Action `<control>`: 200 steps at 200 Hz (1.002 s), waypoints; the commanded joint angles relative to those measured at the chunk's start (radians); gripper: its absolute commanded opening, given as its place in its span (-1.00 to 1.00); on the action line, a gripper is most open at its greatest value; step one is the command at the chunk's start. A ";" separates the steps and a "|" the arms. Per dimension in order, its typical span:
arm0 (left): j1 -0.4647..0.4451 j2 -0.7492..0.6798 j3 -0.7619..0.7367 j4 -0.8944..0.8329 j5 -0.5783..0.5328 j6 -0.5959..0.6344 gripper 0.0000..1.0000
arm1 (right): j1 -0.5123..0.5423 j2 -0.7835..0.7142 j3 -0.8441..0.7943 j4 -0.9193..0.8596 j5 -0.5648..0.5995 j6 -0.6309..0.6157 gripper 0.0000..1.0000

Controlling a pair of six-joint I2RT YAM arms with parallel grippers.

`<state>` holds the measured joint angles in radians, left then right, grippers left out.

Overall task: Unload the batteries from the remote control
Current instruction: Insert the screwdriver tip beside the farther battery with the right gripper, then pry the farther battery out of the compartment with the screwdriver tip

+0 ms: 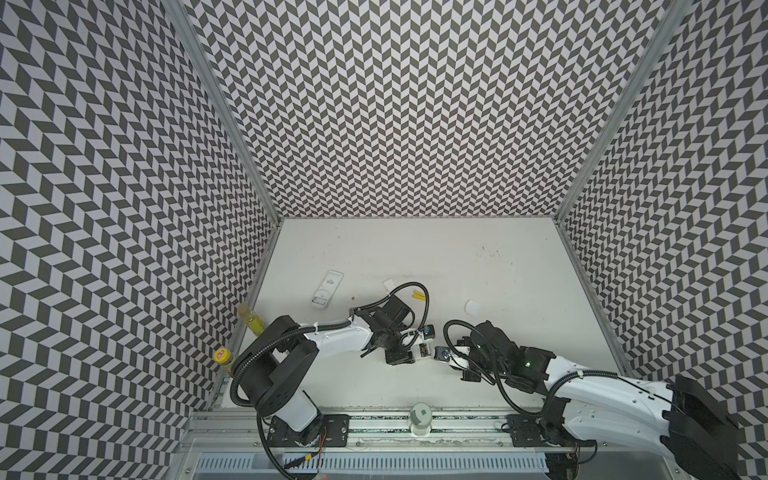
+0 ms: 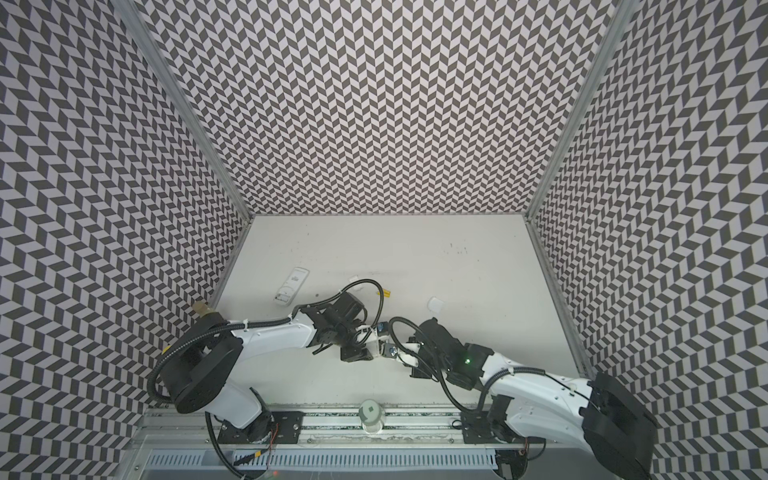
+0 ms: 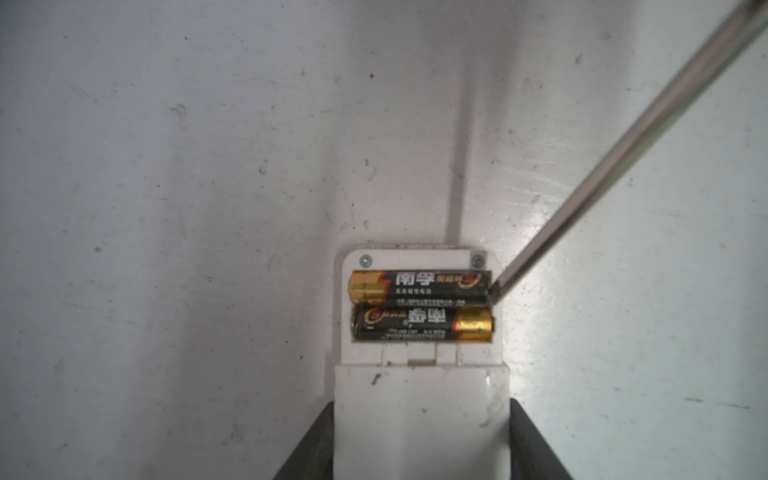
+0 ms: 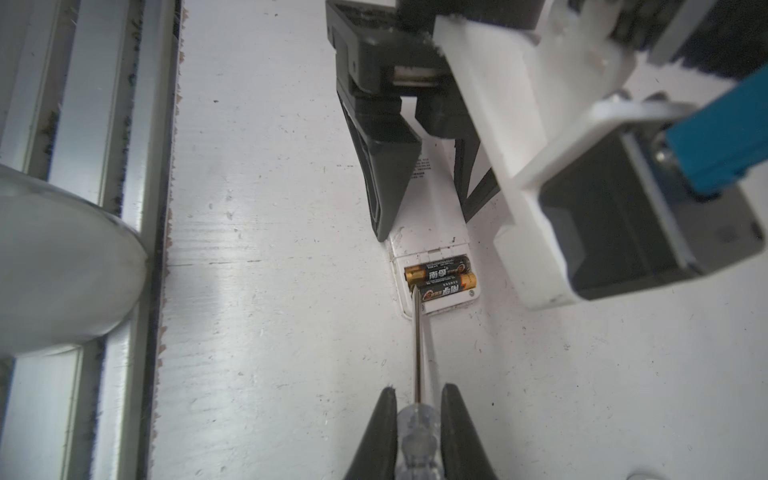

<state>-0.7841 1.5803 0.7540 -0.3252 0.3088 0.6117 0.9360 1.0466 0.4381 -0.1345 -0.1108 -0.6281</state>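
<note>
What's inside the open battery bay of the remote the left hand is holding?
Two black batteries with gold ends lie side by side, pointing opposite ways. The screwdriver tip from the right hand sits at one cell's end. Whatever lies beneath them is covered.

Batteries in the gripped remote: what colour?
Both batteries are black with gold ends; left wrist view shows it best.

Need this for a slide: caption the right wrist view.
Right gripper holds a screwdriver, tip against a battery, while left gripper clamps the opened remote.
</note>
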 commanded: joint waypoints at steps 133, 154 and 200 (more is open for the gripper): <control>-0.029 0.030 0.003 -0.071 0.032 0.025 -0.30 | -0.008 -0.069 -0.027 0.151 0.249 -0.015 -1.00; -0.030 0.026 0.005 -0.075 0.031 0.019 -0.31 | -0.009 -0.063 -0.029 0.150 0.275 -0.014 -1.00; -0.029 0.017 0.003 -0.074 0.029 0.014 -0.31 | -0.011 -0.055 -0.028 0.150 0.284 -0.011 -1.00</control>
<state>-0.7918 1.5841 0.7597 -0.3275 0.3008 0.6125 0.9272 0.9894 0.4187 -0.0429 0.1532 -0.6392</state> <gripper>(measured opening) 0.530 0.168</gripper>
